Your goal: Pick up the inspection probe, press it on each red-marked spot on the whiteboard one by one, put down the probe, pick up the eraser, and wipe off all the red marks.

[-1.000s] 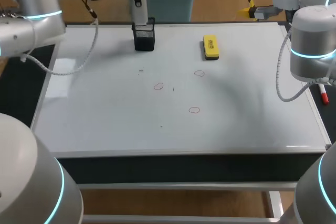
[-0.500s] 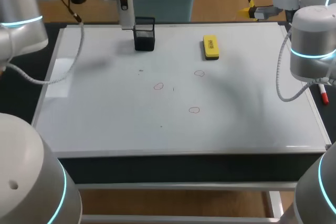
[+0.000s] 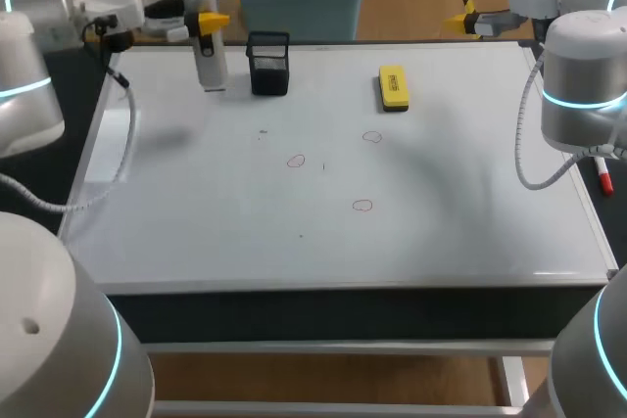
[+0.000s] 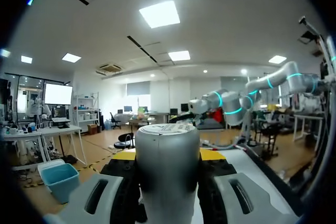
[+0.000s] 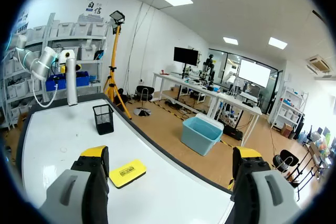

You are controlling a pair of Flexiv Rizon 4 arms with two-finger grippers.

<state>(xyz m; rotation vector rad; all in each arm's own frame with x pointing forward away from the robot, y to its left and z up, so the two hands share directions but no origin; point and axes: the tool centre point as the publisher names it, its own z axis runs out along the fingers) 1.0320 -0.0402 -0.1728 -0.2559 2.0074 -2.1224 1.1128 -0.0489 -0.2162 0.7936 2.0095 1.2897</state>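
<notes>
Our left gripper (image 3: 208, 23) clamps the probe (image 3: 208, 58) upright near the black holder (image 3: 268, 66); our right gripper (image 5: 170, 156) gapes wide; eraser (image 3: 393, 87) lies on the whiteboard (image 3: 441, 232).

A grey metal cylindrical probe (image 4: 167, 145) fills the near view, clamped from both sides by the left claw (image 4: 168, 156), whose yellow tips peek out on either side. Beyond it, over the white desk (image 4: 254, 165), stands the grey right arm (image 4: 236, 106) with its glowing cyan rings.
</notes>
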